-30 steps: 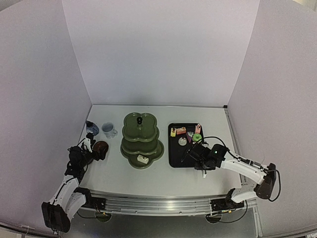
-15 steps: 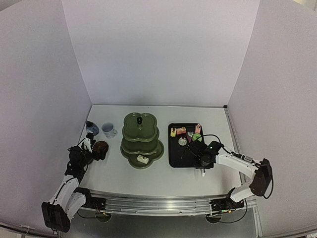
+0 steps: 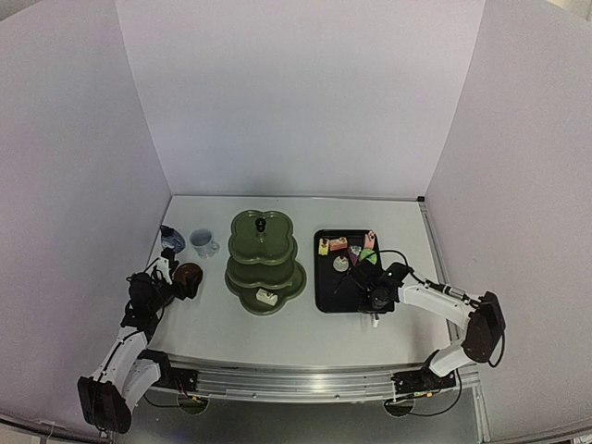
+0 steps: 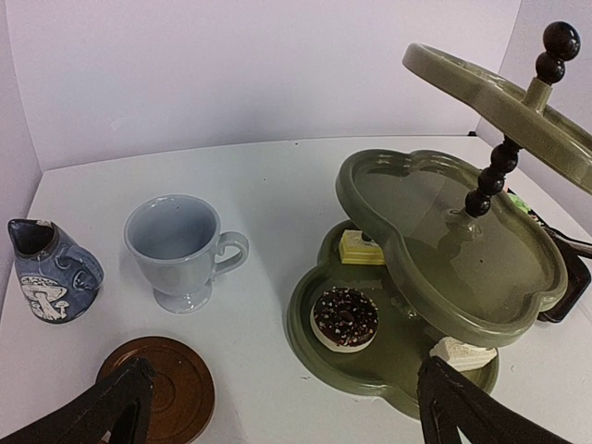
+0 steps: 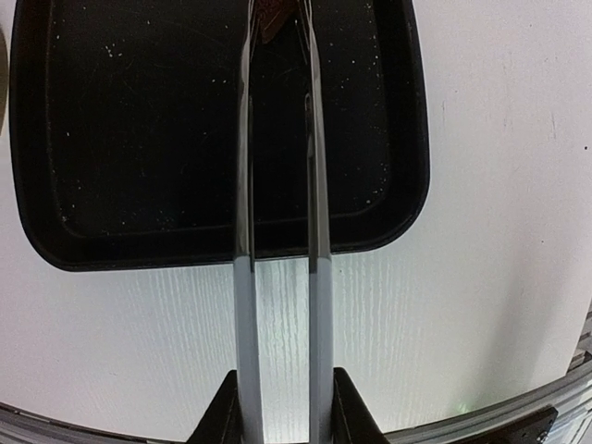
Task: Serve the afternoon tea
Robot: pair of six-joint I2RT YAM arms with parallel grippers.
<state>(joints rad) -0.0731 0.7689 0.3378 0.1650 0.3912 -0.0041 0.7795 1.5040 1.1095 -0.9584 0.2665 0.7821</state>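
Note:
The olive-green three-tier stand [image 3: 264,259] holds a chocolate doughnut [image 4: 345,318], a yellow cake [image 4: 359,247] and a white cake [image 4: 462,353] on its bottom tier. Several small cakes [image 3: 339,243] lie at the far end of the black tray [image 3: 328,287]. My right gripper [image 3: 375,294] is shut on the metal tongs [image 5: 242,185], which reach out over the tray [image 5: 139,139]. A brownish bit [image 5: 276,20] sits between the tong tips at the frame's top edge. My left gripper [image 4: 284,370] stands open near the brown coaster [image 4: 162,388], with a bluish cup [image 4: 176,248] beyond it.
A dark blue mushroom-patterned jug [image 4: 48,270] stands left of the cup near the left wall. White walls close in the table on three sides. The table's near edge rail [image 3: 296,379] runs in front of the tray.
My right gripper has shifted left and farther over the tray, and the tong arms have been squeezed closer together. The left arm has not moved.

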